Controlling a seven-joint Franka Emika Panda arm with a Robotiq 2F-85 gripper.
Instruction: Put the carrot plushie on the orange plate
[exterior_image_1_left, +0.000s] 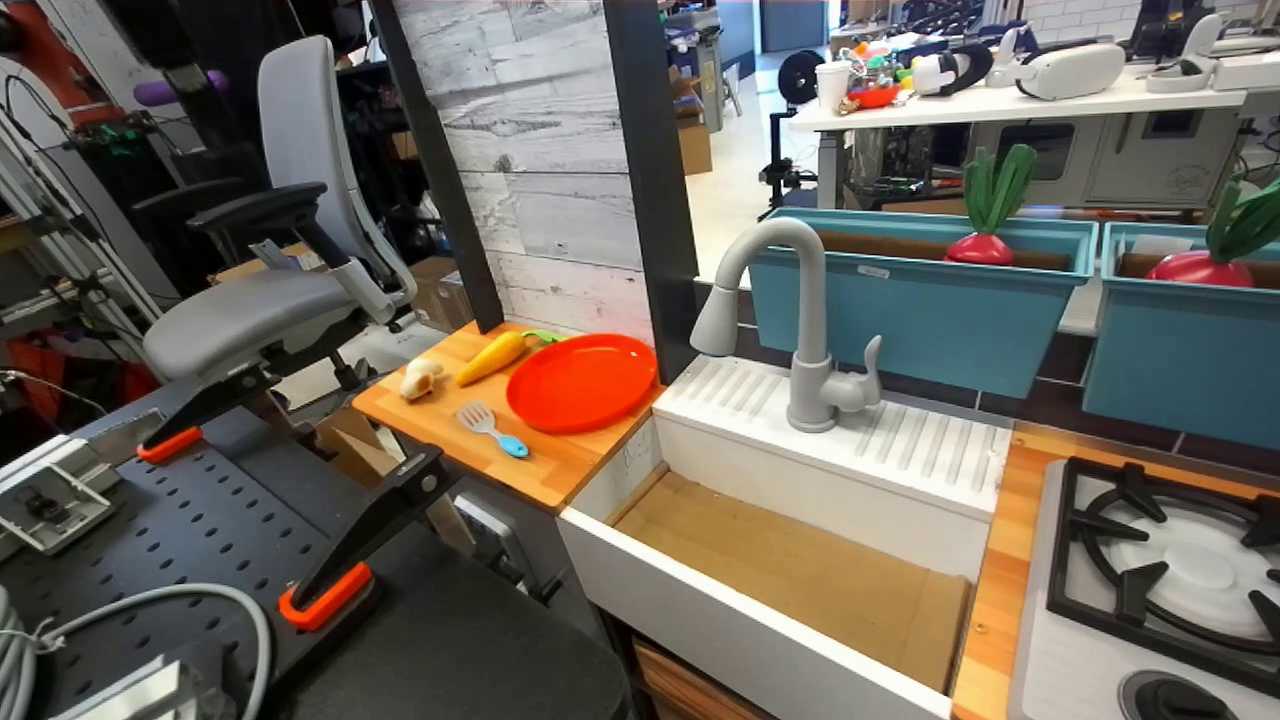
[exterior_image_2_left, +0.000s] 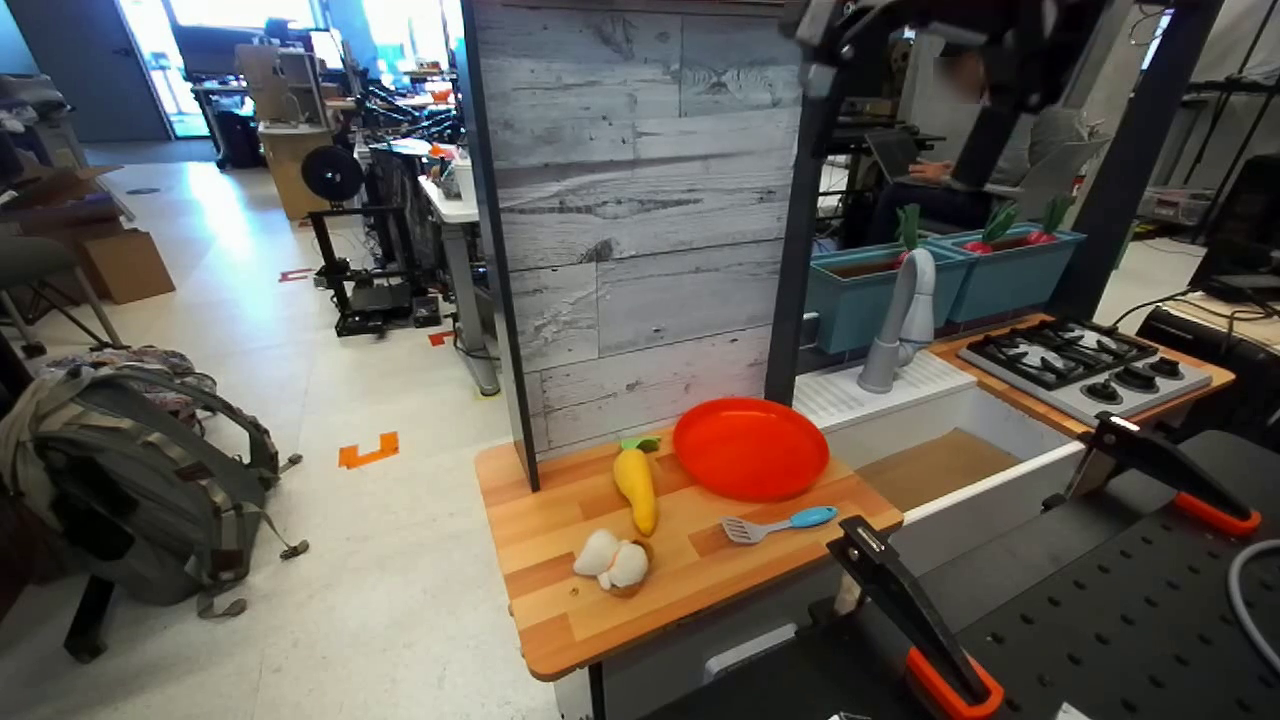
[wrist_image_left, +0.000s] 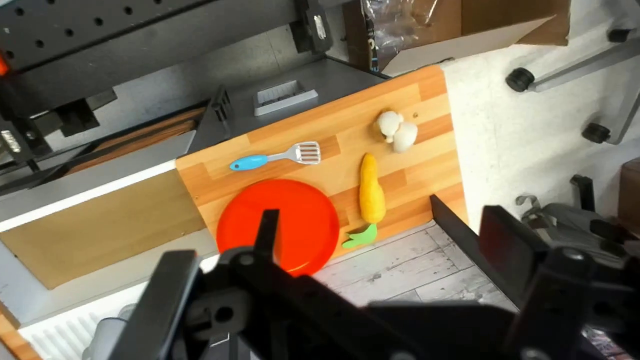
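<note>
Spread tool (wrist_image_left: 387, 232), carrot (wrist_image_left: 372, 195) beside plate (wrist_image_left: 302, 220), apparent planter label (exterior_image_1_left: 873, 271) illegible

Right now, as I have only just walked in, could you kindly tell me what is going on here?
The robot's tool hangs open in the air, holding nothing. The carrot plushie lies on the wooden countertop beside the orange plate, its green leafy end nearest the plate, so the job of putting it there is not yet done. A blue-handled slotted spatula and a small white toy lie on the same countertop.
</note>
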